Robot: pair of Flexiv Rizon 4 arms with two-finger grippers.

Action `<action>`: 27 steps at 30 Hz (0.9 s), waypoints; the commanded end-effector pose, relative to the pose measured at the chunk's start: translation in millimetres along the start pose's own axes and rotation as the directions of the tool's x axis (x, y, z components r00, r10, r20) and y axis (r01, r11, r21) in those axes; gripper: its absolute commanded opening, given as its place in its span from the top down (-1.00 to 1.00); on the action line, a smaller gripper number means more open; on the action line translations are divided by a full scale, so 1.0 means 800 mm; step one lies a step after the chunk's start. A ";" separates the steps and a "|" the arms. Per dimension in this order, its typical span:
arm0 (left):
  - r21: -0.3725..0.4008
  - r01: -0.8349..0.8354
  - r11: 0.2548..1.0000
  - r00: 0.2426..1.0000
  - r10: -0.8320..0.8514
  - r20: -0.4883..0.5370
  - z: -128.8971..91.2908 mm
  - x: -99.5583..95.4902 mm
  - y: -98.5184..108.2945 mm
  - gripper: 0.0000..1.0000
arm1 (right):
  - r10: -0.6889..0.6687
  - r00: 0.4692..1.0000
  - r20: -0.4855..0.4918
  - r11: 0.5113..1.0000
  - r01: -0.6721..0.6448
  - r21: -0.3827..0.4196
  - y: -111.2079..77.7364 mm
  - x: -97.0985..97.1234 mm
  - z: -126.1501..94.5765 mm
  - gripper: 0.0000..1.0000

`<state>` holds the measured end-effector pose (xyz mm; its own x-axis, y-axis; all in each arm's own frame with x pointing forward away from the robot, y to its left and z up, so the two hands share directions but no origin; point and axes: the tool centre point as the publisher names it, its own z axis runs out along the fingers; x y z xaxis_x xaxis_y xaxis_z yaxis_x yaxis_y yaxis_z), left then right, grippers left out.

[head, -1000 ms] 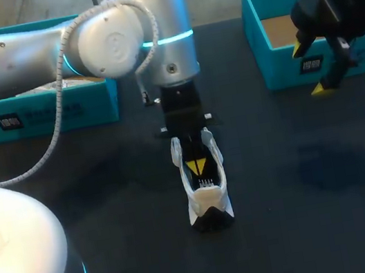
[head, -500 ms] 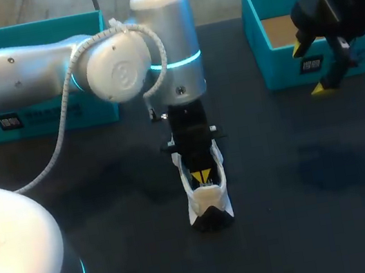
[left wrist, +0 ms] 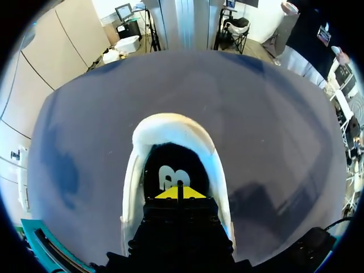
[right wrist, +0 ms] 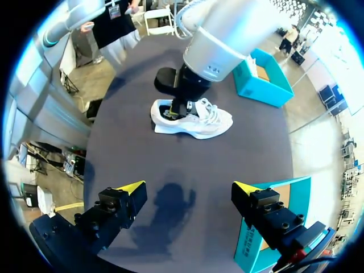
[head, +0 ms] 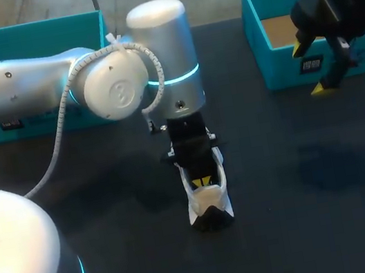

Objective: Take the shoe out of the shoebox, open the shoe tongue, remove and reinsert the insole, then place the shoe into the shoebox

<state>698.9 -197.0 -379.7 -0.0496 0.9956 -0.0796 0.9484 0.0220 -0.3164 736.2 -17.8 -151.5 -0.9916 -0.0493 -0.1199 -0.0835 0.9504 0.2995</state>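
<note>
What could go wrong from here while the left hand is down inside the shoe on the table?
1. The left hand sits inside the shoe with its tips together, and the right hand hangs open, well away from it. Nothing steadies the shoe, so pulling up may lift or tip it whole.
2. Whether the tips actually pinch the insole cannot be seen, so they may come out empty.

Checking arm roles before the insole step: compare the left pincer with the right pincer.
The left yellow-tipped pincer is down inside the white sneaker's opening; the right yellow-tipped pincer hangs away from it, near the teal cardboard shoebox. The left pincer's tips are pressed together; the right pincer's stand wide apart. Both are black with yellow tips.
</note>
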 end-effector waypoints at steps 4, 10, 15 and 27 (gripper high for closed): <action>-0.065 -0.009 0.998 1.000 0.010 0.018 -0.022 0.003 -0.015 1.00 | 0.001 1.000 -0.003 1.000 -0.001 0.003 0.001 -0.003 0.002 -1.00; -0.081 -0.013 0.997 1.000 0.015 0.026 -0.010 -0.006 -0.021 1.00 | 0.001 1.000 -0.003 1.000 -0.001 0.003 0.001 -0.003 0.002 -1.00; -0.098 -0.013 0.995 1.000 0.015 0.025 0.005 -0.010 -0.019 1.00 | 0.001 1.000 -0.003 1.000 -0.001 0.003 0.001 -0.003 0.002 -1.00; -0.185 -0.001 0.983 0.999 0.007 0.034 0.029 -0.011 -0.012 1.00 | 0.001 1.000 -0.003 1.000 -0.001 0.003 0.001 -0.003 0.002 -1.00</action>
<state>687.9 -207.5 -391.9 -0.0523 0.9923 -0.1122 0.9877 0.0348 -0.1525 735.9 -18.2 -151.5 -0.9915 -0.0492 -0.1206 -0.0837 0.9503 0.3000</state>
